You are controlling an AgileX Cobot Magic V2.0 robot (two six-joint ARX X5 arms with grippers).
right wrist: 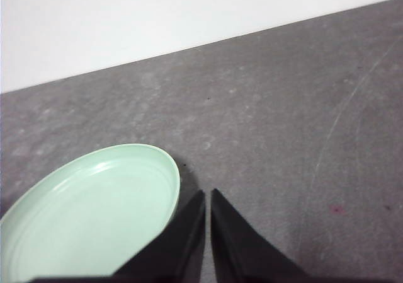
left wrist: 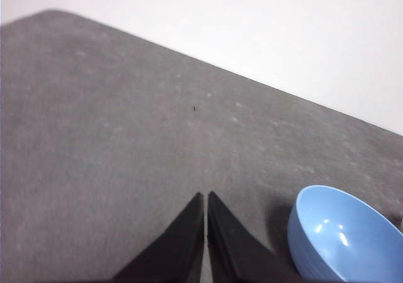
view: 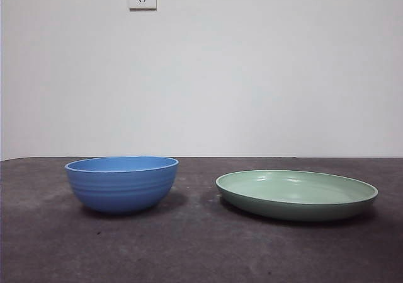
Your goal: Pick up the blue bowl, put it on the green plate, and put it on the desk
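Your left claw (left wrist: 206,198), jaws pressed together and holding nothing, hangs just beside the blue bowl (view: 121,183), which sits upright on the desk (view: 189,251) apart from the green plate (view: 296,195), so it looks better placed than your right claw (right wrist: 208,195), likewise closed and empty beside the plate.

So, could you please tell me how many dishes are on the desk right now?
2. The blue bowl stands on the desk at the left of the front view; the green plate lies apart from it at the right. Nothing appears hidden.
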